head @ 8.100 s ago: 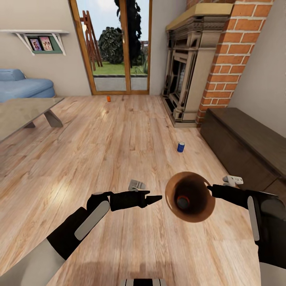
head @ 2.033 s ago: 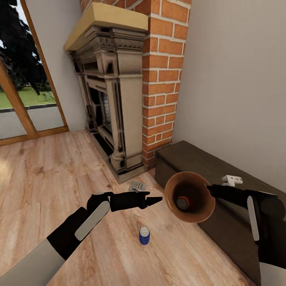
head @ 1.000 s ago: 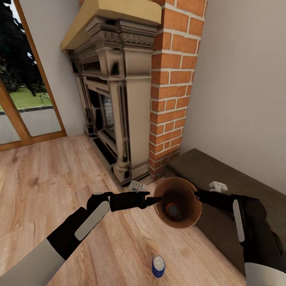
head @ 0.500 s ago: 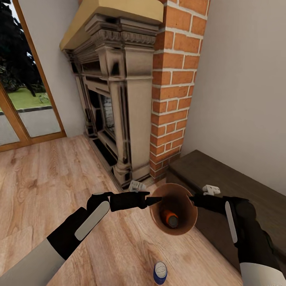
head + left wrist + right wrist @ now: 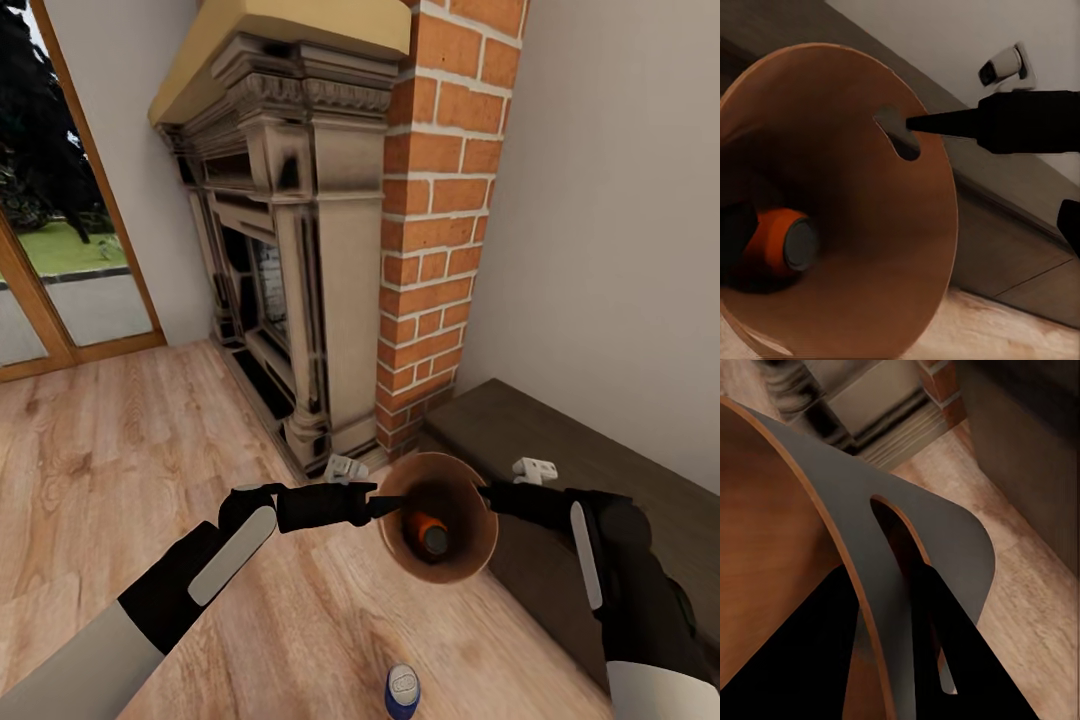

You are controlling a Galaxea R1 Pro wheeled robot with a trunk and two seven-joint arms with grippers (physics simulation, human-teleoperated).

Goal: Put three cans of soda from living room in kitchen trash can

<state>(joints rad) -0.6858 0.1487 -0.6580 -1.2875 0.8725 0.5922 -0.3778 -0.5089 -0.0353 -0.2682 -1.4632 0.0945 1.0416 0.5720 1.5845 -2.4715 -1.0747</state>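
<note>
Head view: my right gripper (image 5: 487,493) is pinched on the rim of the trash can (image 5: 470,560), held above the floor with an orange can (image 5: 428,530) lying inside. The blue can (image 5: 402,692) stands on the planks nearer me. My left gripper (image 5: 385,499) is at the bin's left rim; I cannot tell its spread.

Left wrist: the orange can (image 5: 784,244) sits deep inside the bin.

Right wrist: black fingers (image 5: 945,649) straddle the rim (image 5: 874,607), clamped.
</note>
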